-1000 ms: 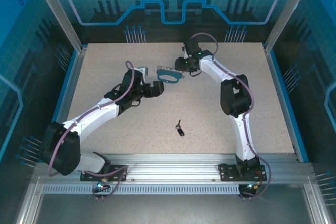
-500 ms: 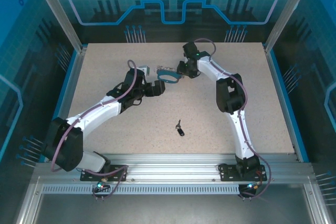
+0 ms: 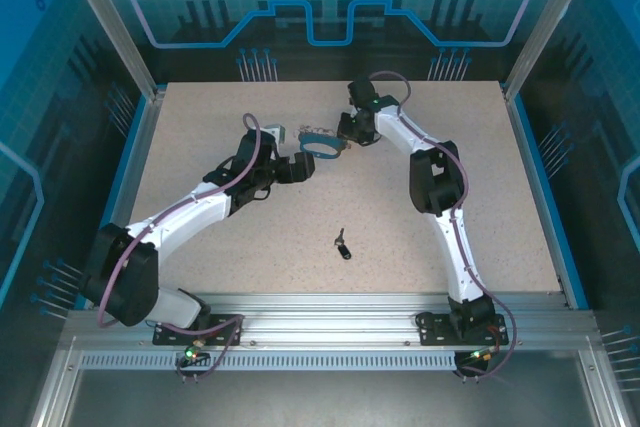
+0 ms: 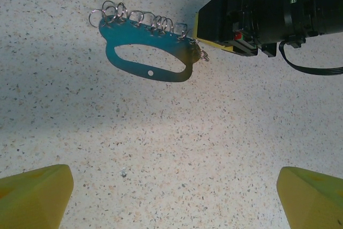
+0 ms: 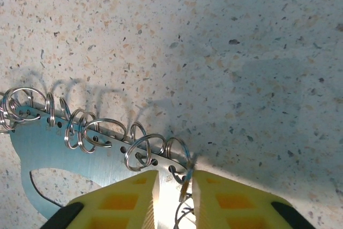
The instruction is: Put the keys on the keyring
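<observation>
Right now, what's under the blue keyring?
Speckled table shows through the oval hole in the keyring. Whatever lies beneath its flat blue plate is covered, and the yellow fingers of the right gripper hide its near edge.

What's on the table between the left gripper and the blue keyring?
Nothing, just bare speckled table. The left wrist view shows it: the open left gripper faces the keyring, with empty tabletop between them.
</observation>
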